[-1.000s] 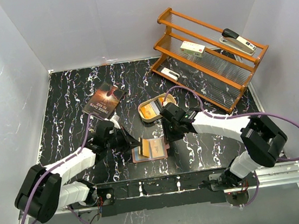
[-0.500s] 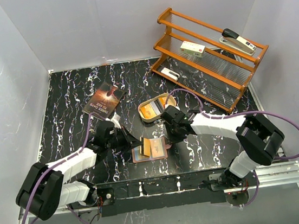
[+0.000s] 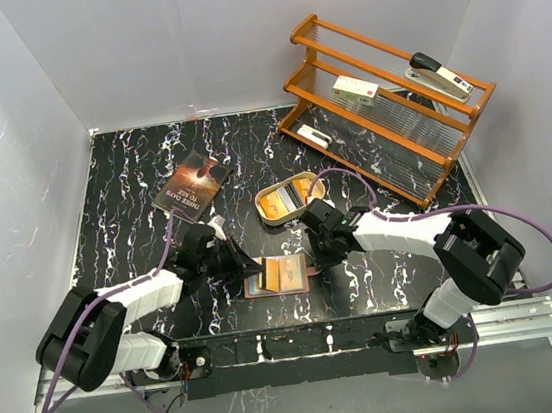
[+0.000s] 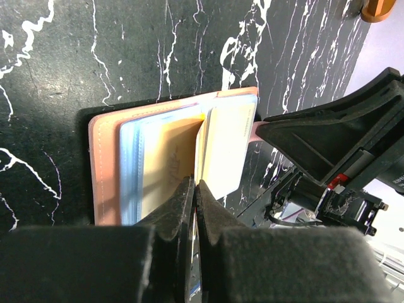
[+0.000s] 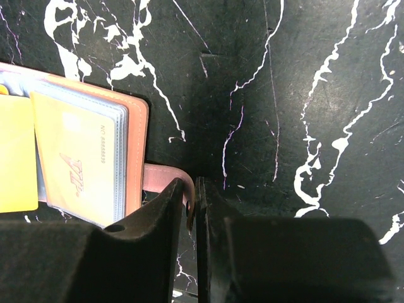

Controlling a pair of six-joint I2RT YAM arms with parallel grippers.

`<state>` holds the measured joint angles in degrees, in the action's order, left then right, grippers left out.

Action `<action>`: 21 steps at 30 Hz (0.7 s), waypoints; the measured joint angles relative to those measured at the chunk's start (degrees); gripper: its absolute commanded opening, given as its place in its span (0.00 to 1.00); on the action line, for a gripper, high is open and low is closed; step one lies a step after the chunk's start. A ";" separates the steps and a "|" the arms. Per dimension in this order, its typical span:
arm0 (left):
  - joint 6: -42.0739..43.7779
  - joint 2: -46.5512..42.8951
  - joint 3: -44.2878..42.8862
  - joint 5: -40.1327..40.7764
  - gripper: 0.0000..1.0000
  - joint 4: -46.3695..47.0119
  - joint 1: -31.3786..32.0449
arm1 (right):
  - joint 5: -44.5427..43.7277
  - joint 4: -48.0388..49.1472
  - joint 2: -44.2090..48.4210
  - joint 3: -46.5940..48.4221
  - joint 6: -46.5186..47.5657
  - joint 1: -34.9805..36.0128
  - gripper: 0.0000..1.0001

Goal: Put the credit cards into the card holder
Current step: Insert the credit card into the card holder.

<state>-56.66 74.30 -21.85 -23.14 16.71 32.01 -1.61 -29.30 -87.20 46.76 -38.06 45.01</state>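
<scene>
The holder (image 3: 283, 277) lies open at the middle of the table's (image 3: 124, 195) near edge. It is reddish-brown leather with clear sleeves, and a gold card (image 5: 79, 165) shows in one. The left gripper (image 4: 194, 188) is closed on a thin card, seen edge-on over the fold. The right gripper (image 5: 191, 197) is still partly open at the tab (image 5: 161, 178) at the holder's right edge. An orange card (image 3: 278, 203) lies in the tin (image 3: 306, 185) just behind.

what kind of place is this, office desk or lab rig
Most likely a lab robot cell: plain white panel walls box in a black marble-patterned table, two white robot arms are mounted at its near edge, and an orange wooden rack holds a black-and-cream stapler.
</scene>
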 measured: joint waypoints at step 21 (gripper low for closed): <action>-0.09 0.87 2.47 -1.33 0.00 6.97 0.81 | 0.46 3.74 0.68 -1.62 -1.09 0.04 0.10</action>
<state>-56.75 75.18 -19.38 -24.47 23.68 32.82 -1.15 -25.56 -86.52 45.15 -39.16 45.06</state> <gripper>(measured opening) 0.009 0.102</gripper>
